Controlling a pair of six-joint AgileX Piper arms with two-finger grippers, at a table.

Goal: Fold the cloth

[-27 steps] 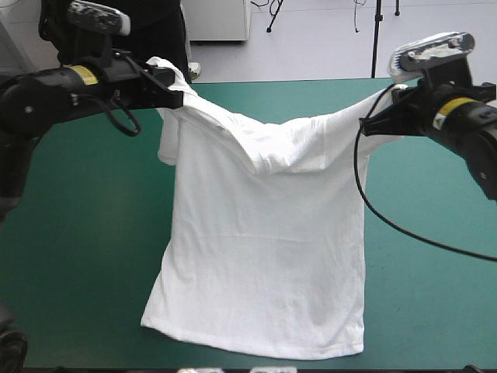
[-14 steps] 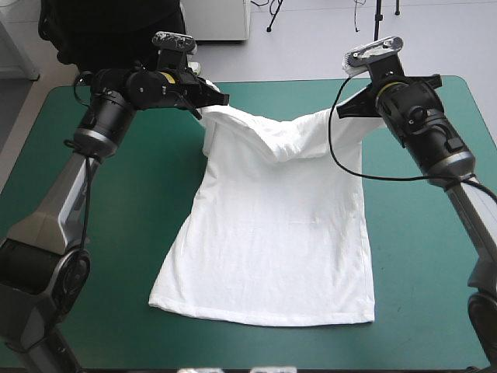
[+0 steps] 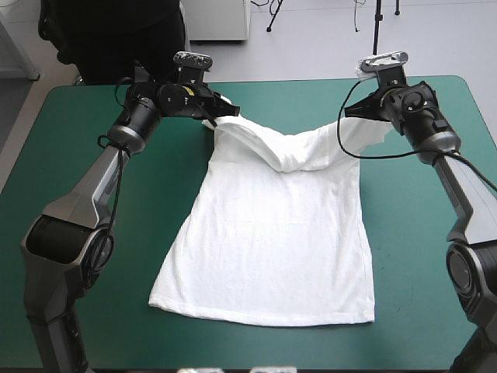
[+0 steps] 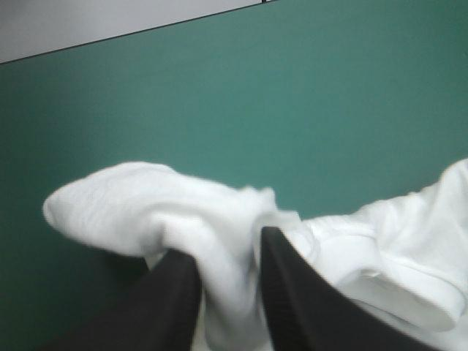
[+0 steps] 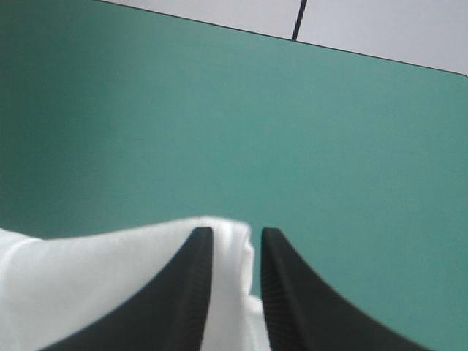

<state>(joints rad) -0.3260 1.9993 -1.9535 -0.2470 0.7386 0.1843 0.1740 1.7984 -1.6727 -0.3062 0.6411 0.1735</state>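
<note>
Sagging white T-shirt (image 3: 272,233), shoulders raised

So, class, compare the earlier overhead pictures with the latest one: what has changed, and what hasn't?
The left claw and right claw have dropped and moved toward the far edge of the teal-green cover, so more of the T-shirt now lies flat on it. Unchanged: each claw, though now opening, is still at the T-shirt's upper end.

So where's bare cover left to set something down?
Bare cover lies either side of the T-shirt, out to the table's left and right edges, though the arms reach over both. Crowded toward the far edge, where the left gripper and right gripper are opening at the T-shirt.
</note>
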